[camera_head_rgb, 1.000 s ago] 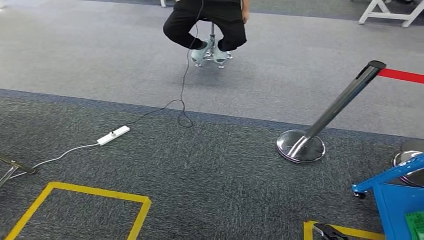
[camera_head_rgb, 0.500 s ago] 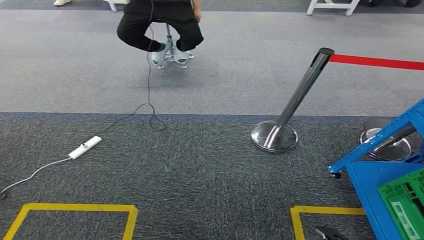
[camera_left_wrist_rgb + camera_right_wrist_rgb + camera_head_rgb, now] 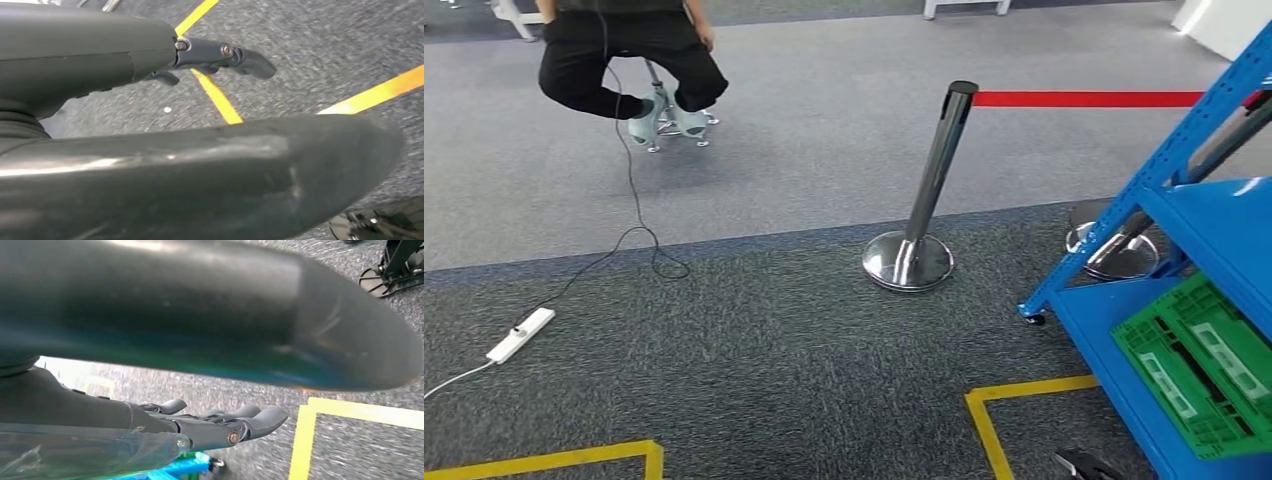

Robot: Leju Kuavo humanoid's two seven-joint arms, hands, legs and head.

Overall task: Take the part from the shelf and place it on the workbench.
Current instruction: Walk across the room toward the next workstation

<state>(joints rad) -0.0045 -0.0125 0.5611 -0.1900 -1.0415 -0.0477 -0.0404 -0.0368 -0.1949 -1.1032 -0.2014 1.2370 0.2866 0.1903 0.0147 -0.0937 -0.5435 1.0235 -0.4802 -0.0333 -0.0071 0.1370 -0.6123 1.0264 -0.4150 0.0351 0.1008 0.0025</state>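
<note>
Both arms are hanging low over the grey carpet (image 3: 804, 340), and the wrist cameras are giving us mostly the hands' own bulk. The left hand (image 3: 200, 150) is showing its thick thumb across the frame and dark fingers (image 3: 235, 55) stretching straight out beyond it, apart from the thumb and carrying nothing; yellow floor tape (image 3: 220, 100) is running just under those fingertips, though the carpet there is blurring. The right hand (image 3: 210, 355) is reading the same way: thumb looming large, fingers (image 3: 255, 422) extending flat and spread from it, nothing between them, with a yellow tape corner (image 3: 305, 435) beyond the fingertips and a sliver of blue frame beside the hand. From the head view, a dark tip near that hand is just poking in at the bottom edge, too small to identify. The blue shelf (image 3: 1194, 220) is standing beside the right arm's side, cut off by the picture's edge, and a green crate (image 3: 1204, 370) is sitting on its lower level, partly cropped. Whether the part is inside that crate, I cannot tell. Farther ahead of both hands, a chrome stanchion (image 3: 924, 200) is holding a red belt (image 3: 1084, 98), a white power strip (image 3: 521, 335) is lying off toward the left hand's side, and a seated person (image 3: 624, 50) is being cut off at the waist.
</note>
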